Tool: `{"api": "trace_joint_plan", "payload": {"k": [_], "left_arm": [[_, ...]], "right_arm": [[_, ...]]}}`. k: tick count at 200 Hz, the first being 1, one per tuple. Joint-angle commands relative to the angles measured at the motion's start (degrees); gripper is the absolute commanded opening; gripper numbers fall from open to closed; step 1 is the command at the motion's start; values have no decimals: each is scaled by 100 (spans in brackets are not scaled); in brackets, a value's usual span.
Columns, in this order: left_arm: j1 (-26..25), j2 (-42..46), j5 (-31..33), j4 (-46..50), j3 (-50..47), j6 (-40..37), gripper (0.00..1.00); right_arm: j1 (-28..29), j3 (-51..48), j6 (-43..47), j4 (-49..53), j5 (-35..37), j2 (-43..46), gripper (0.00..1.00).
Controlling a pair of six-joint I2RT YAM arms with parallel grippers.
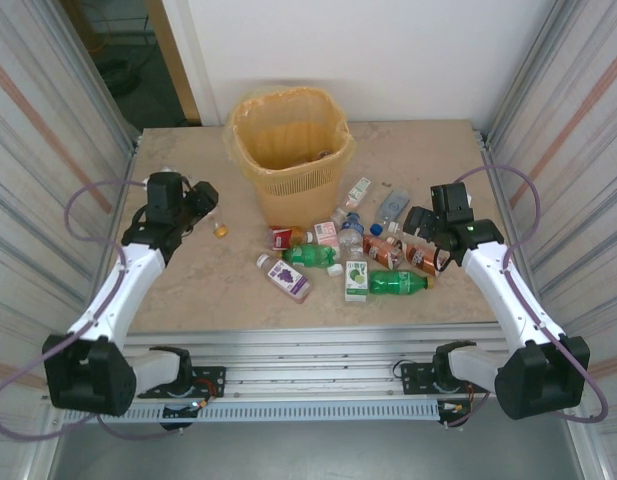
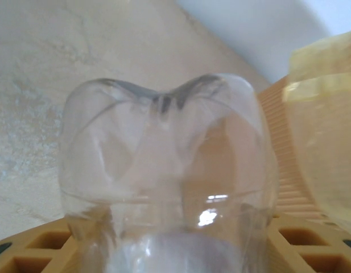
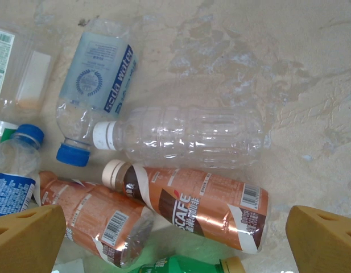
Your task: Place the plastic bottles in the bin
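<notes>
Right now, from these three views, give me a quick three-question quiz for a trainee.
1. True or false: the left end effector grips a clear bottle.
2. The coffee bottle lying between the right end effector fingers has a label that is: A purple, B brown, C white.
3. Where do the loose bottles lie relative to the bin?

Key: 1 true. 2 B. 3 In front of the bin, on the arms' side.

White back wall (image 1: 388,50); beige marbled tabletop (image 1: 188,290); ribbed metal side panels (image 1: 48,120).
</notes>
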State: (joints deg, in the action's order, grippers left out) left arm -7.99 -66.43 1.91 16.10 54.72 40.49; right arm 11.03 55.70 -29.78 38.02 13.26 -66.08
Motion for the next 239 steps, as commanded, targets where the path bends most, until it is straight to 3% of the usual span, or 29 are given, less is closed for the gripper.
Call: {"api": "trace_joint_plan", "payload": {"k": [1,45,88,144,239], "left_arm": [[-104,447,252,324,211,-352,51],[-401,868,350,414,651,-691,51],[-617,516,317,190,1410,-1058,51],[-965,-871,15,-171,3142,-1905,51],[-1122,-3589,-672,269,6103,-2933,51]], "right_arm": [[64,-94,-140,-155,-55,-49,98],[96,-121,-176,-317,-174,-193,98],[108,-130,-175,-309,-158,-188,98],[110,-91,-214,-235,-131,-134,98],[-48,-203,-357,-28,124,204,98]]}}
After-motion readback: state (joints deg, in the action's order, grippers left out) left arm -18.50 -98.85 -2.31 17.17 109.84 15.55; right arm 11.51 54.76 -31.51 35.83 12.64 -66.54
